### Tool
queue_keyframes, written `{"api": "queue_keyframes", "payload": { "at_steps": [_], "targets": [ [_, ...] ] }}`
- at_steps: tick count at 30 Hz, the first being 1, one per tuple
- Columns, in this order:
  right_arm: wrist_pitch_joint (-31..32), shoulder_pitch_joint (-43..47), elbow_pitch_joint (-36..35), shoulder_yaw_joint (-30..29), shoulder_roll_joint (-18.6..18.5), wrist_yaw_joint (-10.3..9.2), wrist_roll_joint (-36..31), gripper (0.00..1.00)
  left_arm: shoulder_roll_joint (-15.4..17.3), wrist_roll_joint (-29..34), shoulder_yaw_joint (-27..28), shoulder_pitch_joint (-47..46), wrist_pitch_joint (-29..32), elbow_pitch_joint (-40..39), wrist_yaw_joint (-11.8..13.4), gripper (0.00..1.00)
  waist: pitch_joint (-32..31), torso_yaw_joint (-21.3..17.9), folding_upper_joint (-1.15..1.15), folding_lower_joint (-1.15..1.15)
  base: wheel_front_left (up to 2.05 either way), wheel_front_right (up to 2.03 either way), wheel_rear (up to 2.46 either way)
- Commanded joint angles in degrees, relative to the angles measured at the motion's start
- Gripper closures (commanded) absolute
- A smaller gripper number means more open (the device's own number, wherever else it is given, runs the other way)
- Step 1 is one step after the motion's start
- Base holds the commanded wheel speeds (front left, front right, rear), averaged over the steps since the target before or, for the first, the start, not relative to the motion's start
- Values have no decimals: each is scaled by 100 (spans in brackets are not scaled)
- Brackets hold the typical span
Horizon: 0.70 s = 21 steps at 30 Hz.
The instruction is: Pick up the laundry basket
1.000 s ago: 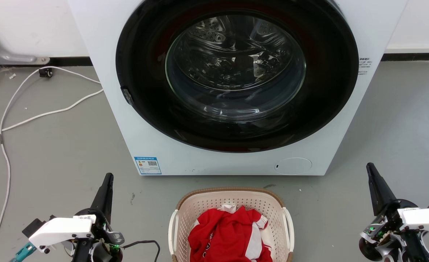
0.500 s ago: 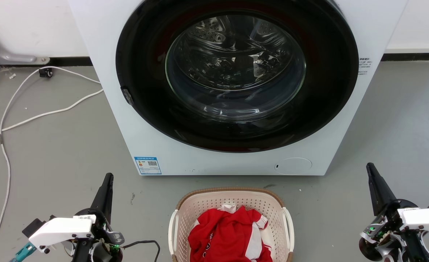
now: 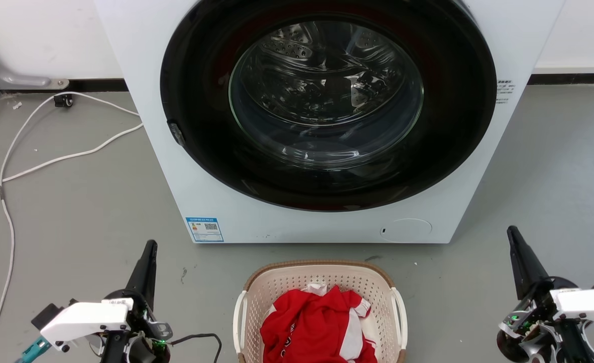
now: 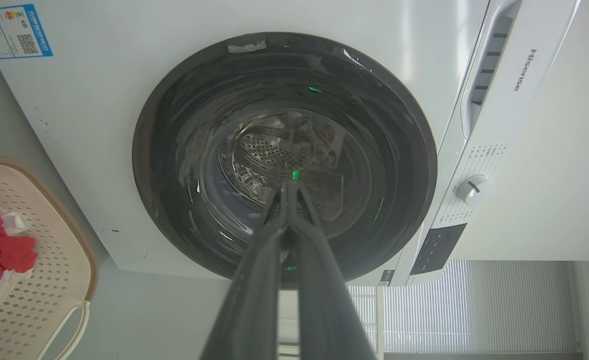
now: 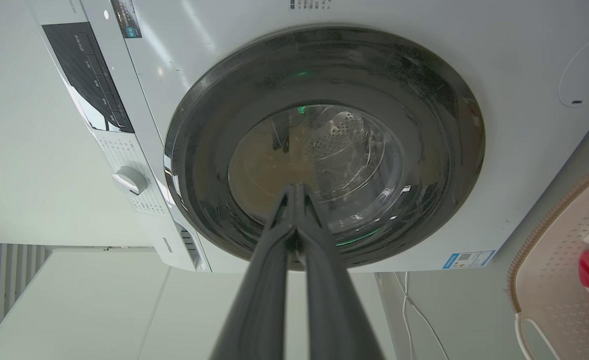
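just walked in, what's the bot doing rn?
Nothing is gripped yet. The laundry basket sits on the grey floor in front of the front-loading washing machine, whose door looks shut, with a red and white garment inside the basket. The left gripper and right gripper flank the basket, well apart from it, each with fingers closed together and empty, pointing toward the washer.

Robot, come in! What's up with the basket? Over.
Left claw shut, empty. Right claw shut, empty. Basket on floor, untouched, clothes inside. Washer just behind it.
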Motion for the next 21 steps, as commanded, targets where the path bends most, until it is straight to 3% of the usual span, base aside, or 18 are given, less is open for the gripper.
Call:
{"api": "queue_keyframes", "payload": {
  "at_steps": [1, 9, 21],
  "targets": [
    [-1, 1, 4, 0, 0, 0, -1, 0, 0, 1, -2, 0, -2, 4, 0, 0, 0, 0, 0, 0, 0, 0, 0],
    [-174, 70, 19, 70, 4, 1, -127, 0, -14, 82, -231, -3, -174, 64, 0, 0, 4, 0, 0, 0, 0, 0, 0],
    [-551, 123, -369, 165, -9, 2, -1748, 0, -10, 1361, -537, -81, -551, -208, 0, 0, 3, 6, 0, 0, 0, 0, 0]
  ]
}}
